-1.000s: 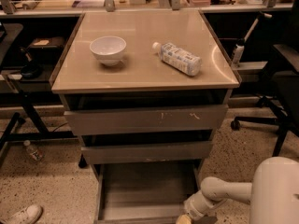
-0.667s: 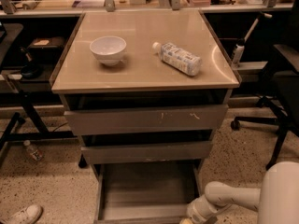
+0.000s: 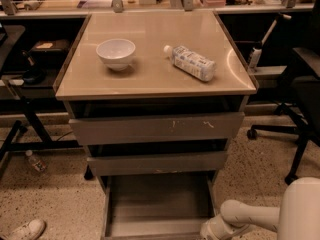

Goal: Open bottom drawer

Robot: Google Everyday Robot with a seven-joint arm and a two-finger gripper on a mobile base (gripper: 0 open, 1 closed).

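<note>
Camera view: the plain grey-brown bottom drawer (image 3: 160, 201) stands pulled out at floor level, shallow grey tray exposed, below the middle grey drawer front (image 3: 157, 163) and the tall top drawer front with white scratch marks (image 3: 156, 128). White robot arm (image 3: 250, 215) comes in from lower right. The gripper (image 3: 207, 234) sits low, just beside the tray's front right corner; open or closed, cannot tell. On the beige cabinet top (image 3: 150, 81): white round bowl (image 3: 115, 53) and clear plastic bottle (image 3: 190, 62) on its side, apart.
</note>
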